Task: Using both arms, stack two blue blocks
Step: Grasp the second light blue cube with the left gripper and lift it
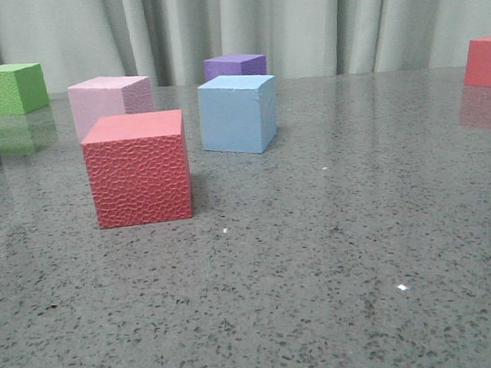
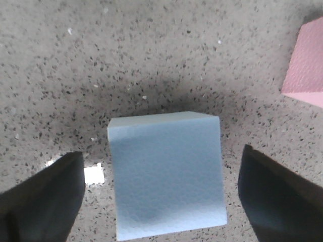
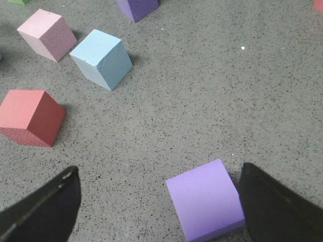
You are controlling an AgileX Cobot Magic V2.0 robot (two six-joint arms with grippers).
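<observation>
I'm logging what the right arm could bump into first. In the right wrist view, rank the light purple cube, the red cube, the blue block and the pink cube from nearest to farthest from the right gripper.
1. Light purple cube, on the table beyond the fingers of the right gripper.
2. Red cube, off toward the other finger.
3. Blue block, beyond the red cube.
4. Pink cube, farthest, just past the blue block.

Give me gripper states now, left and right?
Left gripper: open, fingers either side of a blue block, not gripping.
Right gripper: open, holding nothing; a purple cube sits on the table beyond its fingers.
</observation>
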